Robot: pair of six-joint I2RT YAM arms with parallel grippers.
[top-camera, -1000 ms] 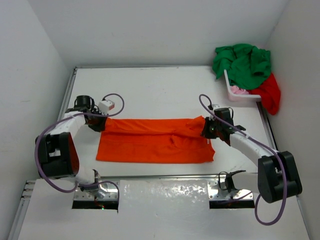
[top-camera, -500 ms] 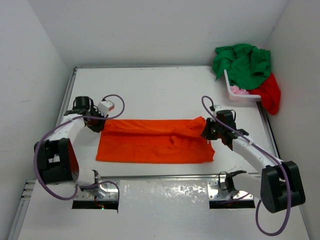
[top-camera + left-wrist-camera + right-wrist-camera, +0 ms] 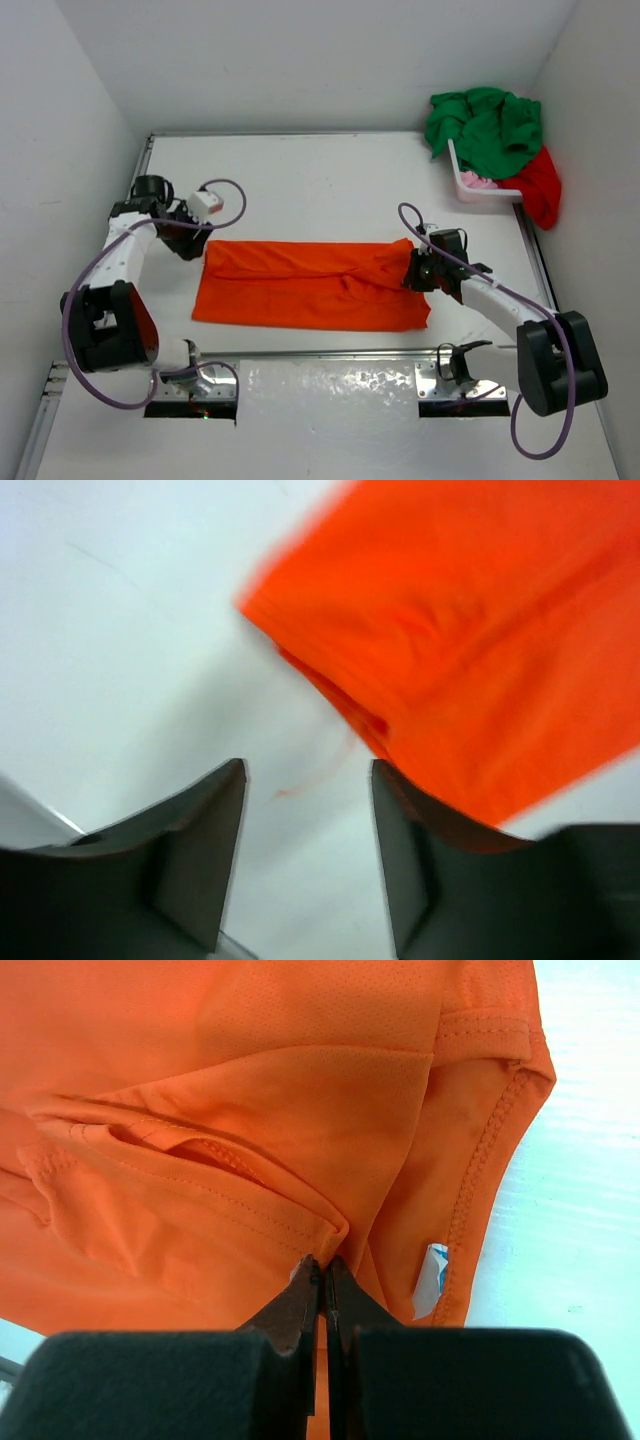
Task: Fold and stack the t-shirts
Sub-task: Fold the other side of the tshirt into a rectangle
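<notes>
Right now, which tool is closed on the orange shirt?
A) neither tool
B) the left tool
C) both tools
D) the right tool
D: the right tool pinches a fold of the orange shirt, while the left tool stands open above the table, with no cloth in its gap.

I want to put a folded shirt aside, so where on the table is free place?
The widest bare patch of table lies between the orange shirt and the back wall, left of the basket. The strip along the near edge is narrow. The far right corner is crowded by the basket and green shirt.
</notes>
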